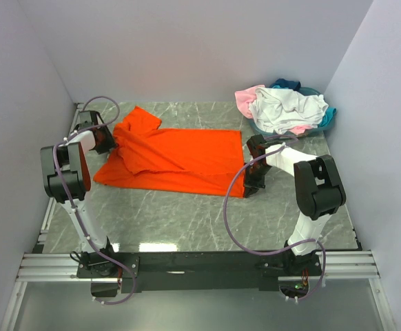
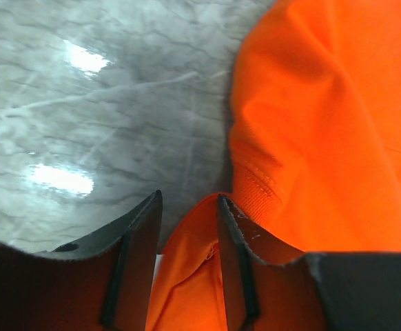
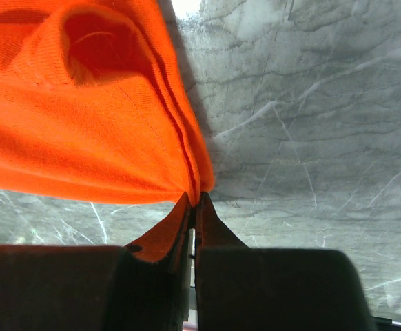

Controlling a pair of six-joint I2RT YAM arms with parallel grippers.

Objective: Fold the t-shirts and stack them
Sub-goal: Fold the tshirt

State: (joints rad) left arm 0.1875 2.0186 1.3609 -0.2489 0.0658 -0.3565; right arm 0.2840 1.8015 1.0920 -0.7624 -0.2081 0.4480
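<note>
The bright orange t-shirt [image 1: 180, 158] lies spread on the grey marble table [image 1: 187, 214], with its left side bunched and one sleeve turned up. My left gripper [image 1: 112, 141] is at the shirt's left edge. In the left wrist view its jaws [image 2: 189, 200] stand apart with a fold of the orange shirt [image 2: 324, 138] lying between them. My right gripper [image 1: 250, 185] is at the shirt's right edge. In the right wrist view [image 3: 195, 198] it is shut on a pinched edge of the orange fabric [image 3: 83, 124], lifted slightly off the table.
A heap of white, pale pink and teal shirts [image 1: 286, 107] lies at the back right corner. White walls close in the table at the back and on both sides.
</note>
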